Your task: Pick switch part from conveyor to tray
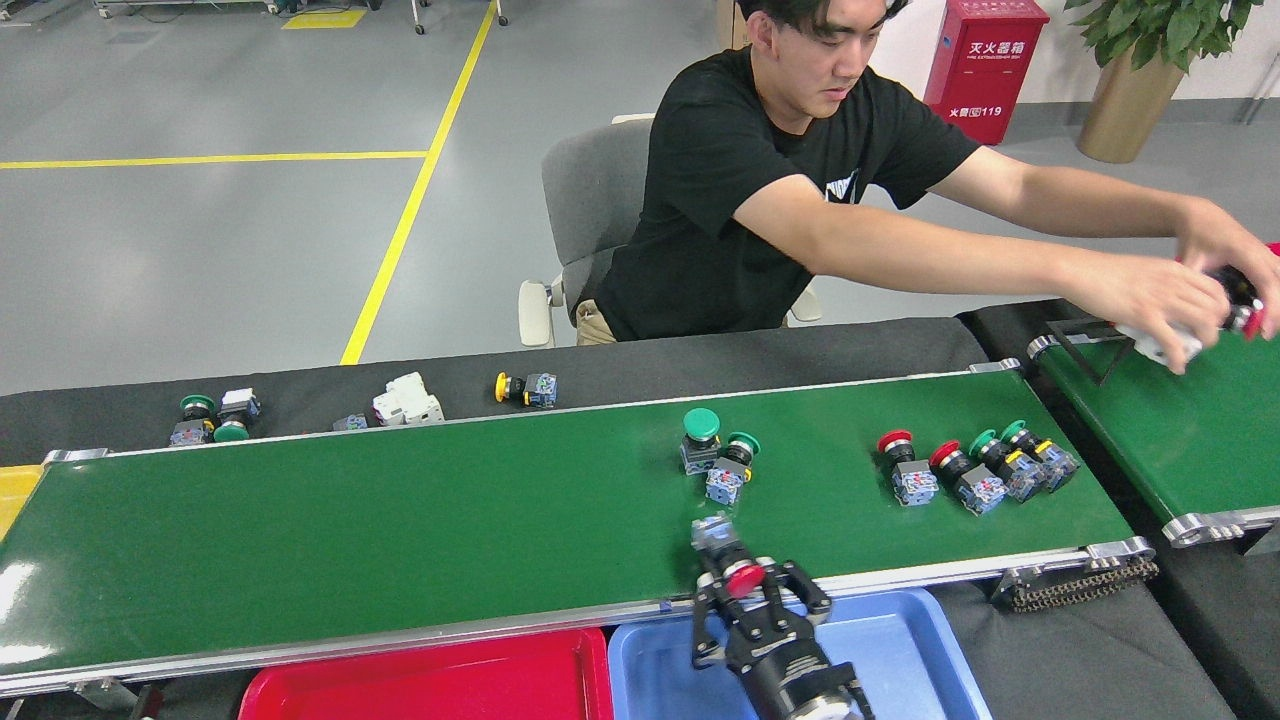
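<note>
The conveyor (400, 520) is a long dark-green belt with silver rails. At its near edge my right gripper (745, 582) is shut on a switch part (718, 540) with a red button and a grey-blue body, the fingers closed at the button. The part lies tilted over the near rail. Just below the gripper is the blue tray (900, 650), with a red tray (430, 680) to its left. My left gripper is out of view.
Two green-button switches (715, 450) stand mid-belt, and a row of several red and green ones (975, 470) lies at the right. A person reaches both hands (1190, 310) over the shorter belt (1180, 440) on the right. Loose parts (405, 400) sit on the black table behind.
</note>
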